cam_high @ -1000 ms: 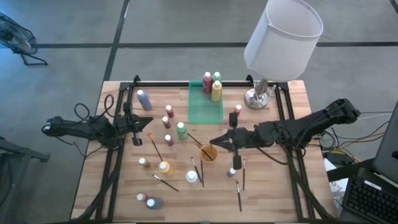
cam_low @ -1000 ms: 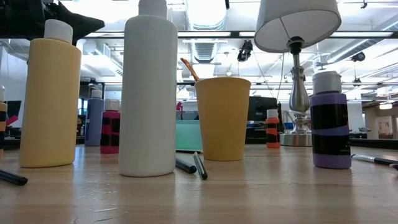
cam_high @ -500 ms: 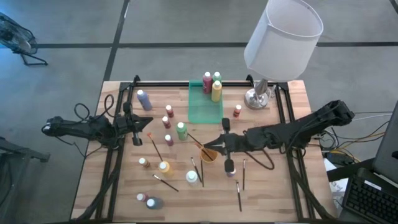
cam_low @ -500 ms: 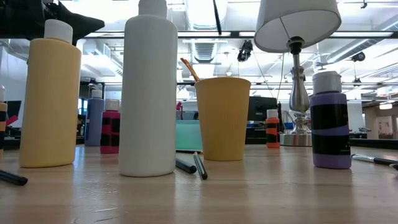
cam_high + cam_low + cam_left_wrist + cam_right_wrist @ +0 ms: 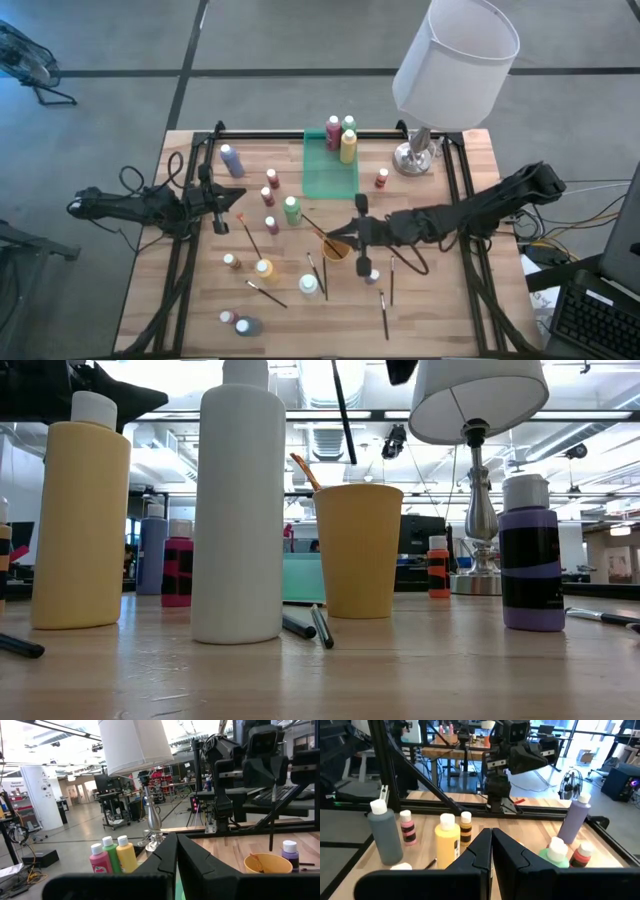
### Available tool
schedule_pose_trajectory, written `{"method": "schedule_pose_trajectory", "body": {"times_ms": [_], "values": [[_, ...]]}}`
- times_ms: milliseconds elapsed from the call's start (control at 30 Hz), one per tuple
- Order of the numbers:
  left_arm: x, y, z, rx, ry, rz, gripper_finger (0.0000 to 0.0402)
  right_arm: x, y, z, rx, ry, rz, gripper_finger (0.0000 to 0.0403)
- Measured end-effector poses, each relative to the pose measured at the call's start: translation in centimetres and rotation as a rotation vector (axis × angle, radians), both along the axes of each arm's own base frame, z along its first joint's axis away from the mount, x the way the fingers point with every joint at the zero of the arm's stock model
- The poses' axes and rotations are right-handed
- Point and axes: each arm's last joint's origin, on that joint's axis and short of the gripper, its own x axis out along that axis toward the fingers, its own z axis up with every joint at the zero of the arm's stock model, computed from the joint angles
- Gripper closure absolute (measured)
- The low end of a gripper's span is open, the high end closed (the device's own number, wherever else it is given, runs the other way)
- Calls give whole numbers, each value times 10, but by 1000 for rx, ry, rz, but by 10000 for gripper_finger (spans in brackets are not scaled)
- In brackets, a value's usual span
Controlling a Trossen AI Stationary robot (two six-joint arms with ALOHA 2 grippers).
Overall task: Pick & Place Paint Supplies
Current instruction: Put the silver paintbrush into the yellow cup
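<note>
Brush (image 5: pixel 344 410) pinched upright in the right gripper (image 5: pixel 352 232) jaws, hanging right above the orange cup (image 5: pixel 335 246). Left gripper (image 5: pixel 236 201), jaws pressed together, waits well apart over the counter (image 5: pixel 440 310).

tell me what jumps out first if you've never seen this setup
The big white lamp looming over the table's far right corner, then the scatter of paint bottles and brushes across the wood. The right gripper holds a brush upright over the orange-yellow cup; three bottles stand in the green tray.

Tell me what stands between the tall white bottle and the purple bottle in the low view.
The orange-yellow cup, holding a brush; farther back, a small orange-red bottle.
</note>
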Motion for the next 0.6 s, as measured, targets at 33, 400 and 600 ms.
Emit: {"method": "schedule_pose_trajectory", "body": {"times_ms": [33, 400, 600], "values": [[0, 0, 0, 0, 0, 0, 385, -1, 0, -4, 2, -3, 0, 395], [0, 0, 0, 0, 0, 0, 385, -19, -8, -44, 101, -80, -16, 395], [0, 0, 0, 0, 0, 0, 385, -27, -13, -57, 140, -131, -26, 395]]}}
